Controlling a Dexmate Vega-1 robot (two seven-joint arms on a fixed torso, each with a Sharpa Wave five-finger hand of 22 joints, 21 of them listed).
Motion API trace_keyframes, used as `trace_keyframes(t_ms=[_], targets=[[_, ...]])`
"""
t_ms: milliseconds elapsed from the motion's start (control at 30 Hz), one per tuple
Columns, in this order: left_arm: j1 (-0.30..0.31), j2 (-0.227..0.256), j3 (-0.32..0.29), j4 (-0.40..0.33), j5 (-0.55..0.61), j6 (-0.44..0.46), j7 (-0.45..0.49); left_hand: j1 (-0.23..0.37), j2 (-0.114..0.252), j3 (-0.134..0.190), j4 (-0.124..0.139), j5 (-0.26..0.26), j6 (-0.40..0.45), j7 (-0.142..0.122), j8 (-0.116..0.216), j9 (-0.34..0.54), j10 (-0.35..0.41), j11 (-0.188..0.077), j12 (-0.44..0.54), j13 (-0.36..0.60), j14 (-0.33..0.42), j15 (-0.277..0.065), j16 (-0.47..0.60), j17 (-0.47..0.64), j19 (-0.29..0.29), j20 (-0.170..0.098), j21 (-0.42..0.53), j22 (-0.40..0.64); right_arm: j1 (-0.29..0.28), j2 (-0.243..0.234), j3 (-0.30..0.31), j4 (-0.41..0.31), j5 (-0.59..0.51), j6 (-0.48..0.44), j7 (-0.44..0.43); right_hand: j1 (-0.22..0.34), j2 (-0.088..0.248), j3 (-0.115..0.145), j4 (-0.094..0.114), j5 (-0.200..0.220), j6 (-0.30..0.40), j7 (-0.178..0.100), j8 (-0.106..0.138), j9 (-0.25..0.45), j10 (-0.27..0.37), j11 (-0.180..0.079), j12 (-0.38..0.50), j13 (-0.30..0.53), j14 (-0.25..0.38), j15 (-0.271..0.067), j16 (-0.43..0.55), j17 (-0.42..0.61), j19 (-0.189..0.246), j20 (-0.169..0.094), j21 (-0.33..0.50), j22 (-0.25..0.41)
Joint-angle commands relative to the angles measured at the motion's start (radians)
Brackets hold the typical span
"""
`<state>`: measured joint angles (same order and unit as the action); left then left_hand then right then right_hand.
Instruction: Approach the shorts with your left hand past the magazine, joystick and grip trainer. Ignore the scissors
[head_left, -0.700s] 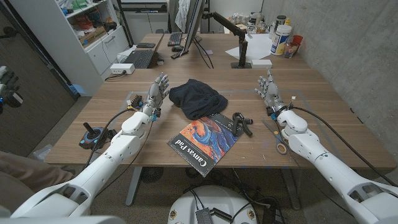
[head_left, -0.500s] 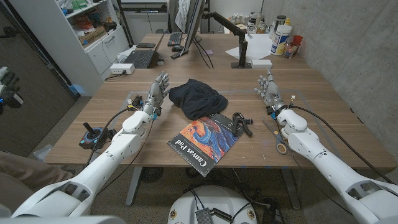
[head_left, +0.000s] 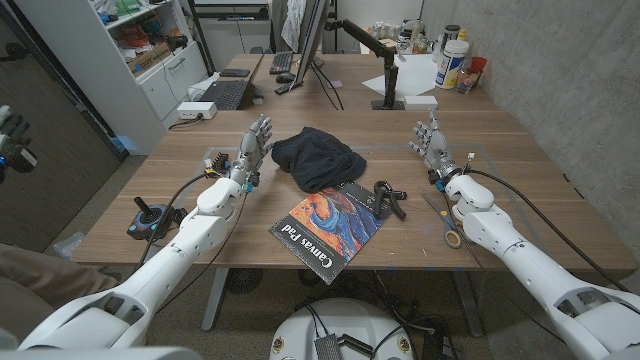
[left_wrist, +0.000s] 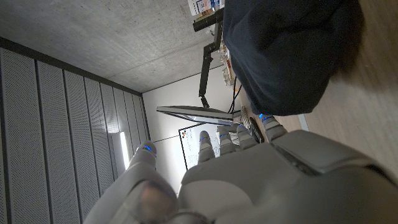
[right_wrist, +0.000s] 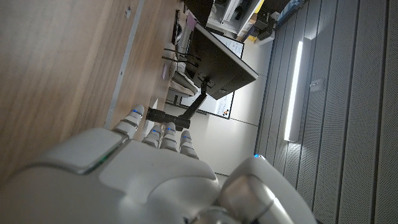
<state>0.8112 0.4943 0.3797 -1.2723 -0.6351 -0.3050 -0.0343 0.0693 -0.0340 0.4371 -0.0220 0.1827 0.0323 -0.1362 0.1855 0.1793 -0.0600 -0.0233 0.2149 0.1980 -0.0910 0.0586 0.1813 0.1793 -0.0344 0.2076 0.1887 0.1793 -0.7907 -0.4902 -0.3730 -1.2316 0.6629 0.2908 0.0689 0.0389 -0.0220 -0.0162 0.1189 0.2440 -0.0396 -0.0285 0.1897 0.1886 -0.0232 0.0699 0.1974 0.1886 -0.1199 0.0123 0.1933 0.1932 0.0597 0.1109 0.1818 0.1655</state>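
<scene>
Held above a wooden table (head_left: 520, 150) by concrete wall: left hand (head_left: 254, 146) and right hand (head_left: 430, 142), fingers spread, empty; on the table, magazine (head_left: 327, 229) reading "Canvas Pad", beside dark shorts (head_left: 317, 157).

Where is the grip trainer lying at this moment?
In the head view, the grip trainer lies at the table's middle, against the magazine's right edge, left of the scissors.

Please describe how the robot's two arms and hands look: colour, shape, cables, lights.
Both arms have smooth white rounded shells with a black cable along each forearm. The left hand and right hand are grey, with jointed fingers and small blue lights at the fingertips.
</scene>
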Motion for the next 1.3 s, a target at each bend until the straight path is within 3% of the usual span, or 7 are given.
trace_keyframes(t_ms=[33,767,1300], targets=[[0.007,0.003,-0.001,-0.012,0.015,-0.017,0.013,0.01,0.005,0.007,-0.002,0.003,0.001,-0.006,0.007,0.003,-0.006,0.001,0.003,0.001,-0.008,-0.001,0.006,0.004,0.003,0.007,0.007,0.004,0.0,-0.001,0.003,0.0,0.002,0.007,0.004,0.012,0.003,-0.002,0.003,0.006,-0.008,0.002,0.006,0.002,-0.004,0.006,0.005,0.005,-0.01,-0.002,0.005,0.002,0.002,0.005,0.004,0.004],[-0.004,0.012,0.015,-0.014,0.075,-0.044,0.032,0.011,0.006,0.006,-0.006,0.002,0.005,-0.007,0.008,0.003,-0.008,0.002,0.003,0.001,-0.016,-0.005,0.004,0.004,0.002,0.007,0.007,0.003,-0.025,-0.014,0.013,-0.031,0.005,0.011,-0.009,0.013,0.005,-0.004,0.002,0.006,-0.007,0.002,0.007,0.002,-0.004,0.004,0.005,0.005,-0.012,-0.002,0.004,0.002,0.002,0.005,0.004,0.004],[-0.004,0.045,0.034,-0.053,0.19,-0.074,0.09,0.013,0.008,0.007,-0.009,0.002,0.012,-0.005,0.009,0.003,-0.008,0.001,0.002,0.001,-0.033,-0.006,0.0,0.004,-0.006,0.007,0.005,0.003,-0.041,-0.027,0.016,-0.052,0.003,0.01,-0.013,0.015,0.008,-0.005,0.001,0.006,-0.006,0.002,0.007,0.002,-0.006,0.006,0.004,0.005,-0.013,-0.002,0.004,0.002,0.001,0.004,0.004,0.004]])
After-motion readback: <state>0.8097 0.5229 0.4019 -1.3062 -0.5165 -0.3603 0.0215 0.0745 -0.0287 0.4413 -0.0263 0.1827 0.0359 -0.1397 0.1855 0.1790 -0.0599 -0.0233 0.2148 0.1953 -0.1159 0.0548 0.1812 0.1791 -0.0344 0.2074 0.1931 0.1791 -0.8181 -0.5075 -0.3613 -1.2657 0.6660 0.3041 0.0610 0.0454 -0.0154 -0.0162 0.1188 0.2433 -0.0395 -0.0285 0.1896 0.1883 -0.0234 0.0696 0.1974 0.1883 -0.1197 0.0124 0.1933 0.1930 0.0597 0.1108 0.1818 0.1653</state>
